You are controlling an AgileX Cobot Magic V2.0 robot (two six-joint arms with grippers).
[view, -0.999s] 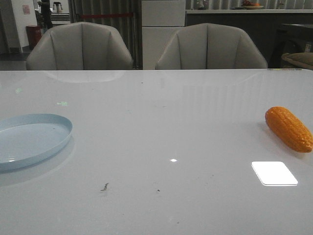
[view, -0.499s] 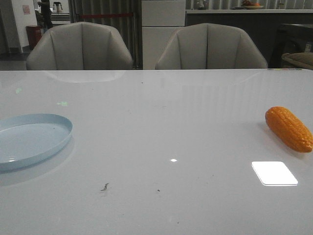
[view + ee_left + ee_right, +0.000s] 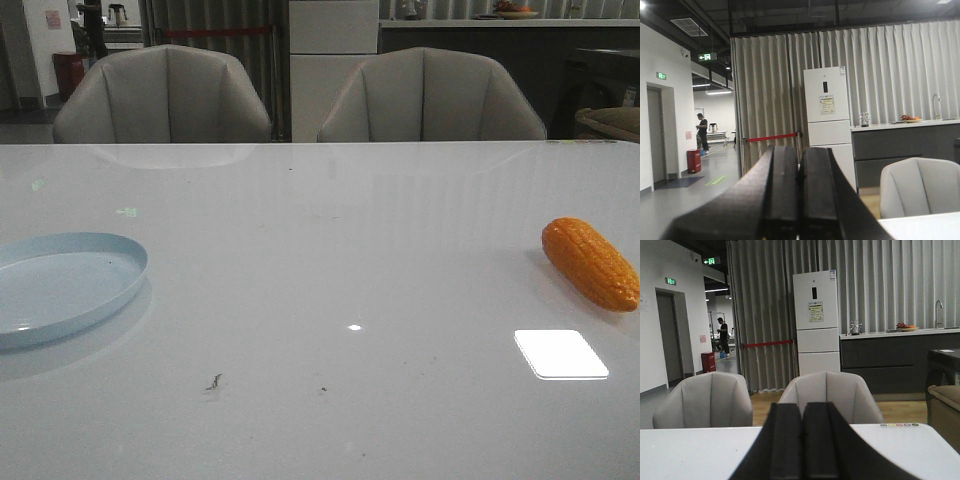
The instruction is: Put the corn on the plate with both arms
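The orange corn (image 3: 590, 263) lies on the white table (image 3: 330, 260) at the far right, pointing toward the near right. The pale blue plate (image 3: 60, 286) sits at the left edge of the table, empty. Neither arm shows in the front view. In the left wrist view my left gripper (image 3: 800, 155) is shut with nothing between its fingers, aimed out over the room. In the right wrist view my right gripper (image 3: 801, 412) is shut and empty, aimed across the table at the chairs. Corn and plate are out of both wrist views.
Two grey chairs (image 3: 165, 95) (image 3: 430, 95) stand behind the table's far edge. A bright square light reflection (image 3: 560, 353) lies on the table just in front of the corn. Small dark specks (image 3: 214, 381) lie near the front middle.
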